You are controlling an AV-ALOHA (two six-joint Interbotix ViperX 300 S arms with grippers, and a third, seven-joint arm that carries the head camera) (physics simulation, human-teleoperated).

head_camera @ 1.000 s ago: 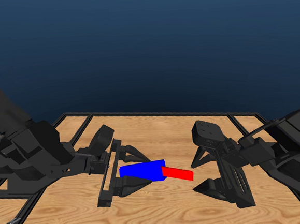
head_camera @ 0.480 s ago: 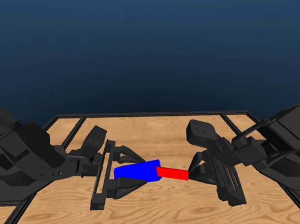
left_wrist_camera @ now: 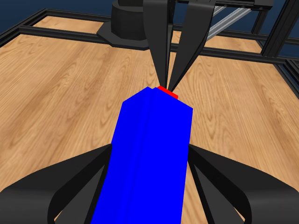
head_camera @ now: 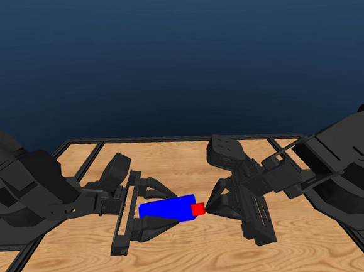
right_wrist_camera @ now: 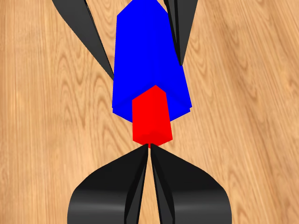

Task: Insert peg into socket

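Above the middle of the wooden table (head_camera: pixel 179 262) we see the blue block (head_camera: pixel 167 209) pinched across its sides by the left gripper (head_camera: pixel 151 205). The red bar (head_camera: pixel 198 209) sits mostly inside the block's right end, only a short stub showing. The right gripper (head_camera: pixel 211 205) has its jaws pressed together just behind that stub. We read no writing on either piece.

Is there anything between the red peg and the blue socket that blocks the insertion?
Nothing visible blocks it. The peg is already mostly inside the socket; only a short red end sticks out, at the right gripper.
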